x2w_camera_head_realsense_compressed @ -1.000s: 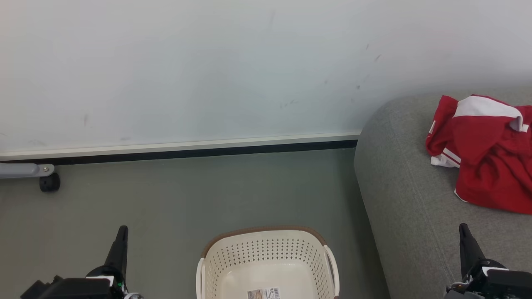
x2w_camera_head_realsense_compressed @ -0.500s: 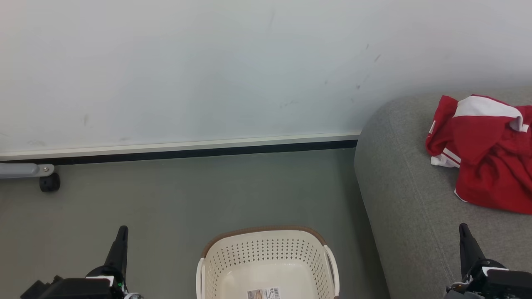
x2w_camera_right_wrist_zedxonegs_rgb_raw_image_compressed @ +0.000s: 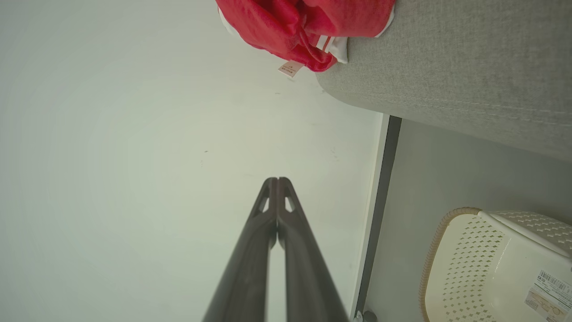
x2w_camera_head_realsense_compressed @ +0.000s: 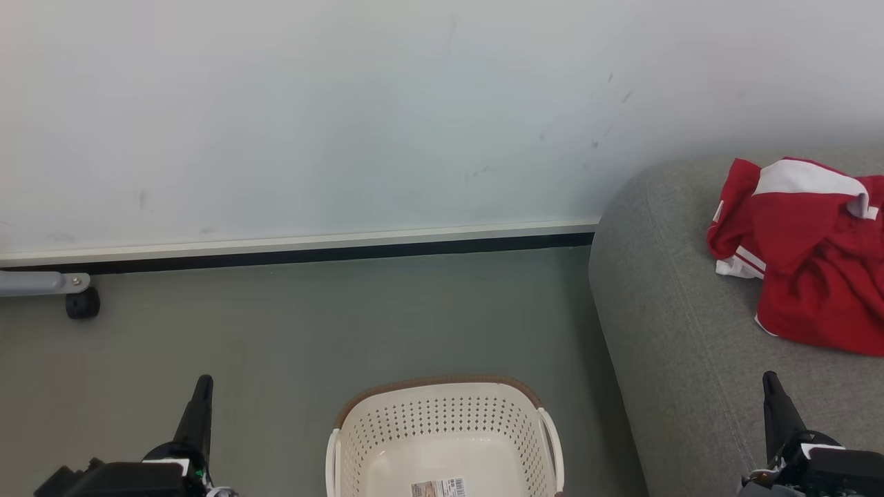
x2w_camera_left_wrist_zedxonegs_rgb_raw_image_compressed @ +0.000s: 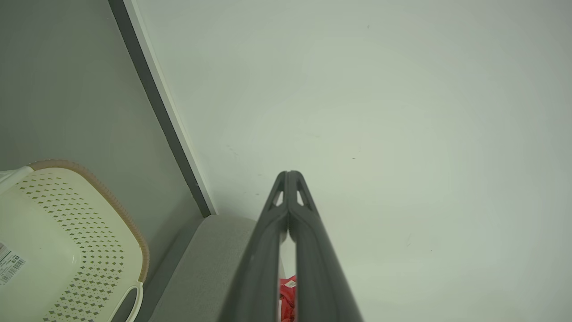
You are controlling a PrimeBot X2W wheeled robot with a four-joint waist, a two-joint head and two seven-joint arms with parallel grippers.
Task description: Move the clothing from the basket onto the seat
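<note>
In the head view, the red clothing (x2w_camera_head_realsense_compressed: 808, 276) with its white stripes lies in a crumpled heap on the grey seat (x2w_camera_head_realsense_compressed: 677, 324) at the right, reaching past the picture's right edge. The basket (x2w_camera_head_realsense_compressed: 442, 382) stands on the floor (x2w_camera_head_realsense_compressed: 311, 331) at the bottom centre, just left of the seat, well apart from the clothing. A printed label (x2w_camera_head_realsense_compressed: 437, 488) is stuck to its pale bottom. The left gripper (x2w_camera_head_realsense_compressed: 203, 381) rises at the lower left over the floor, and the right gripper (x2w_camera_head_realsense_compressed: 769, 378) at the lower right over the seat. Each has its two fingers pressed together and holds nothing. Behind them runs a pale wall (x2w_camera_head_realsense_compressed: 345, 124) with a dark baseboard (x2w_camera_head_realsense_compressed: 311, 254). A black caster (x2w_camera_head_realsense_compressed: 82, 304) sits at the far left.

In the left wrist view, the left gripper (x2w_camera_left_wrist_zedxonegs_rgb_raw_image_compressed: 289, 173) points at the wall, its fingers meeting at the tips with nothing between them. The basket (x2w_camera_left_wrist_zedxonegs_rgb_raw_image_compressed: 129, 223) lies at the lower left, the seat (x2w_camera_left_wrist_zedxonegs_rgb_raw_image_compressed: 210, 268) beside it. A sliver of the clothing (x2w_camera_left_wrist_zedxonegs_rgb_raw_image_compressed: 288, 290) shows between the finger bases.

In the right wrist view, the right gripper (x2w_camera_right_wrist_zedxonegs_rgb_raw_image_compressed: 277, 180) is likewise closed and empty, aimed at the wall. The clothing (x2w_camera_right_wrist_zedxonegs_rgb_raw_image_compressed: 304, 22) rests on the seat (x2w_camera_right_wrist_zedxonegs_rgb_raw_image_compressed: 447, 58) along the top edge. The basket (x2w_camera_right_wrist_zedxonegs_rgb_raw_image_compressed: 469, 259) is at the lower right, its label (x2w_camera_right_wrist_zedxonegs_rgb_raw_image_compressed: 545, 290) showing.
</note>
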